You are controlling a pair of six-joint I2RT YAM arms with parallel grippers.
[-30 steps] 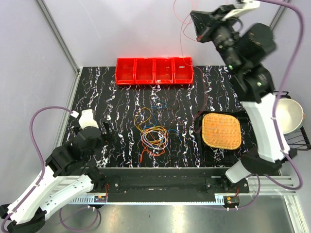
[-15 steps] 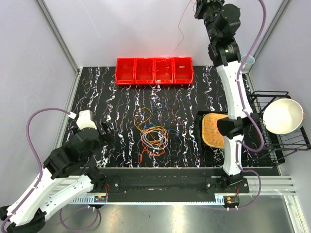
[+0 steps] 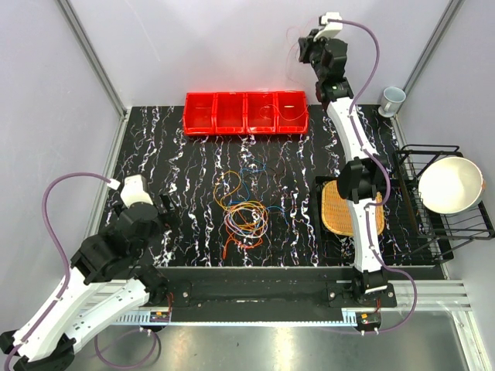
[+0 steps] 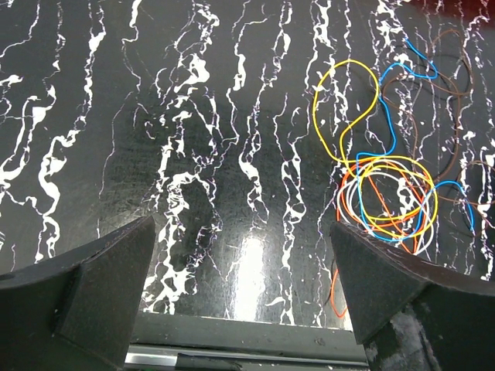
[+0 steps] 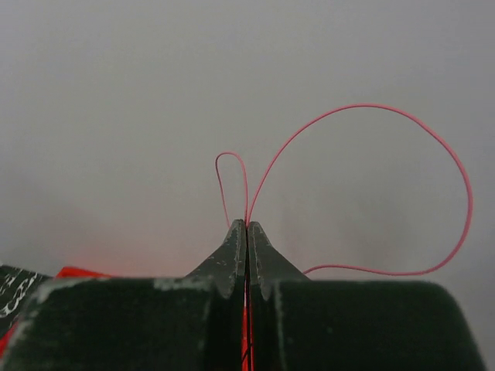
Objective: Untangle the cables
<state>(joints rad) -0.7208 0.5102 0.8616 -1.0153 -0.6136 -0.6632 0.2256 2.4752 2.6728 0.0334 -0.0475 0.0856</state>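
The cables (image 3: 244, 212) lie in a loose tangle of yellow, orange, blue, white and brown loops at the middle of the black marbled table. The left wrist view has the same cables (image 4: 387, 193) at its right side. My left gripper (image 3: 172, 212) hovers left of the tangle, and this left gripper (image 4: 241, 232) is open over bare table with nothing between its fingers. My right gripper (image 3: 305, 52) is stretched high at the back, above the red bins. That right gripper (image 5: 247, 224) is shut on a thin red cable (image 5: 371, 105), which loops out past the fingertips.
A row of red bins (image 3: 246, 114) stands at the table's back edge. A woven round mat (image 3: 338, 207) lies to the right, partly behind the right arm. A cup (image 3: 393, 98) and a black rack holding a white bowl (image 3: 448, 184) stand further right.
The right arm has swung from high near the camera to reach far back over the red bins, still shut on the red cable. The left arm and the tangle have not moved.
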